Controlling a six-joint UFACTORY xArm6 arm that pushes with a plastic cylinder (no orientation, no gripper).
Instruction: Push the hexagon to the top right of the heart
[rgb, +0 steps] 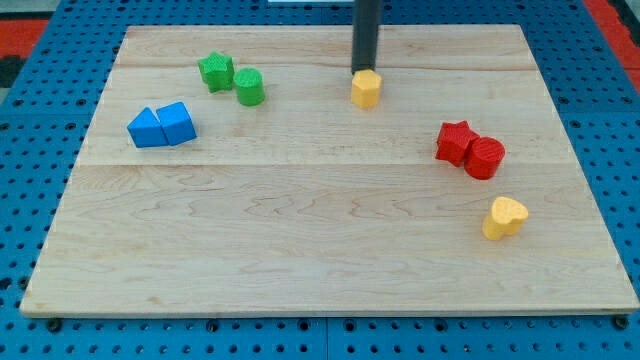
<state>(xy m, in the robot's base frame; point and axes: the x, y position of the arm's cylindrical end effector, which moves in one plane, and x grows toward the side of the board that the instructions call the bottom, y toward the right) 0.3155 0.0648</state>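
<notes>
Now my tip (364, 70) touches the yellow hexagon (366, 89) from above.

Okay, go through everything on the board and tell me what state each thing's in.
tip: at the hexagon's top edge
hexagon: far up-left of the heart
heart: lying alone, lower right
red blocks: touching pair
green blocks: side by side
blue blocks: touching pair
</notes>
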